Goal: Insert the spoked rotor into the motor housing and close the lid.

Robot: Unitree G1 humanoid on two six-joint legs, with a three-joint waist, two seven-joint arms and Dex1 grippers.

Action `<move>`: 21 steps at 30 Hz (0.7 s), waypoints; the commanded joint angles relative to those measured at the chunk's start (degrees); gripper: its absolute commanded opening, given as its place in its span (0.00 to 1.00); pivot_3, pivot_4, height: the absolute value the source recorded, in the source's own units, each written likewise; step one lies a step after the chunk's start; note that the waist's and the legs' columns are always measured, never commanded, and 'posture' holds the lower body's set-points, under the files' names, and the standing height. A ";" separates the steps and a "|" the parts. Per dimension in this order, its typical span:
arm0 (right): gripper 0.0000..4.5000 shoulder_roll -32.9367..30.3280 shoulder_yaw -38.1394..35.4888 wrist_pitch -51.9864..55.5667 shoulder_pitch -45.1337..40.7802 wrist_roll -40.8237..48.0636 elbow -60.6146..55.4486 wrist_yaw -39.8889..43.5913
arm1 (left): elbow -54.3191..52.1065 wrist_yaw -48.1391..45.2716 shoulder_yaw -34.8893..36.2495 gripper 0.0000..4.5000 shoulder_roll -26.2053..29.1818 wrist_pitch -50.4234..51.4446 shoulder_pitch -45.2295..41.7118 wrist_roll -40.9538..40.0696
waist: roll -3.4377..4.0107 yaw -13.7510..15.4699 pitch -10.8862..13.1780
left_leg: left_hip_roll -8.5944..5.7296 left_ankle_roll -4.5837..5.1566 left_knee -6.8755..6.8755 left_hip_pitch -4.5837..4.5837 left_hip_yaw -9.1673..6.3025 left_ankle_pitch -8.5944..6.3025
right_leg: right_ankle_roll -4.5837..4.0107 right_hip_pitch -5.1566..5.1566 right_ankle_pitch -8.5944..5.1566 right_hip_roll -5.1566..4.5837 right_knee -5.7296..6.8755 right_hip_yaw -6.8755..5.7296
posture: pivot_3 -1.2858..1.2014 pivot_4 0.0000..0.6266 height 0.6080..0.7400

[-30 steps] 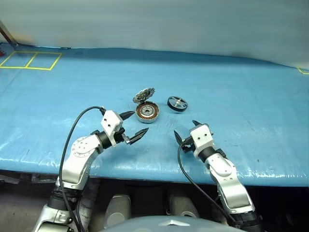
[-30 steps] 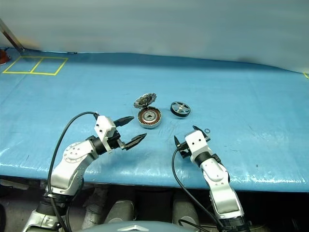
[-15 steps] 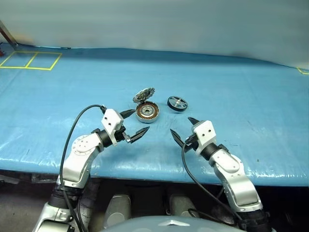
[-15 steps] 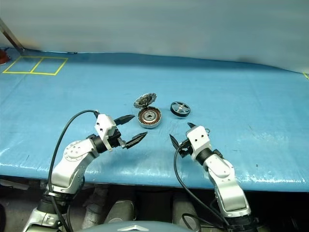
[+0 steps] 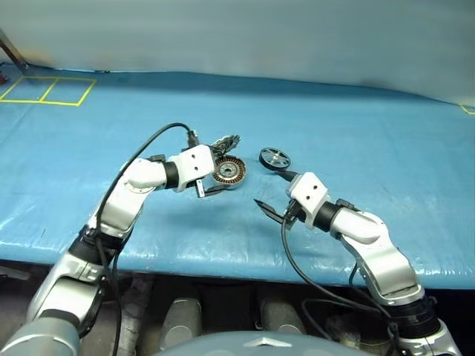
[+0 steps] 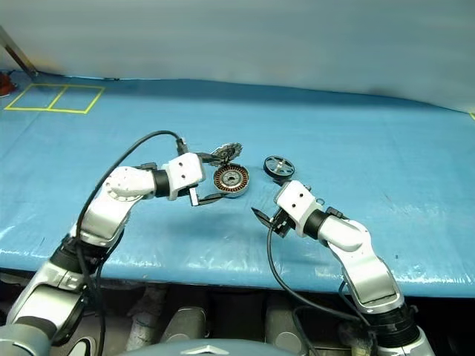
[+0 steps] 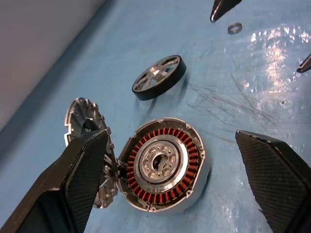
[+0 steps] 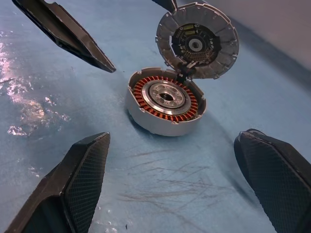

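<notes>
Copper windings mark the motor housing [image 5: 228,170] on the blue table [image 5: 386,133], lid [image 5: 225,142] hinged up, spoked rotor [image 5: 274,157] just beside it. Left wrist view: left gripper [image 7: 175,182] spread empty astride the housing; a careless closing could knock the lid shut early. Right wrist view: right gripper [image 8: 180,182] likewise spread, empty.
</notes>
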 commanded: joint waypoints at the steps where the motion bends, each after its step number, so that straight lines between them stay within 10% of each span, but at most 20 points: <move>1: 0.99 1.53 0.27 -1.68 1.92 -0.40 -0.98 -1.88 | 3.01 -5.02 -5.10 1.00 -0.41 3.42 -7.73 4.58 | 0.00 0.02 0.00 | -0.01 0.00 0.01 -0.05 -0.01 0.00 | 0.01 -0.03 0.00 0.00 0.00 -0.01 | 0.52 0.24 1.00; 21: 0.99 5.89 1.41 -4.82 8.43 -4.76 -0.76 -9.25 | 33.79 -31.87 -23.90 1.00 -8.33 -3.69 -33.58 18.54 | -0.02 -0.76 0.02 | -0.02 0.02 0.15 -0.59 0.00 0.00 | 0.03 -0.62 0.01 0.06 0.15 0.07 | 0.52 0.24 1.00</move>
